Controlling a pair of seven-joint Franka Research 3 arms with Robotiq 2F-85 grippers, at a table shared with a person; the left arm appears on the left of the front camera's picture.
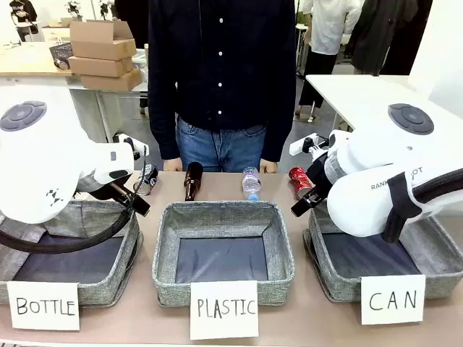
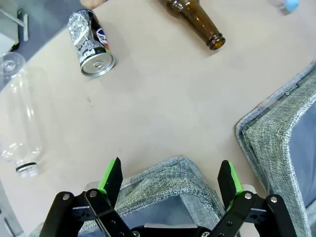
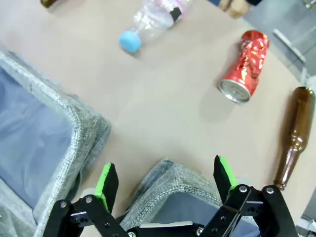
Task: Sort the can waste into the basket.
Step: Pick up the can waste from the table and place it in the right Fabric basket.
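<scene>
1. Red can: lies on its side on the table, just past the far corner of the CAN basket. Its silver end faces the right gripper, and its long axis runs away from the gripper, ahead and to the right in the right wrist view.
2. Right gripper: jaws wide apart, empty, over the basket corner; judged the nearer arm for the red can.
3. Black can: on its side, ahead-left of the left gripper, well apart from the CAN basket.
4. Left gripper: jaws spread, holding nothing.
</scene>
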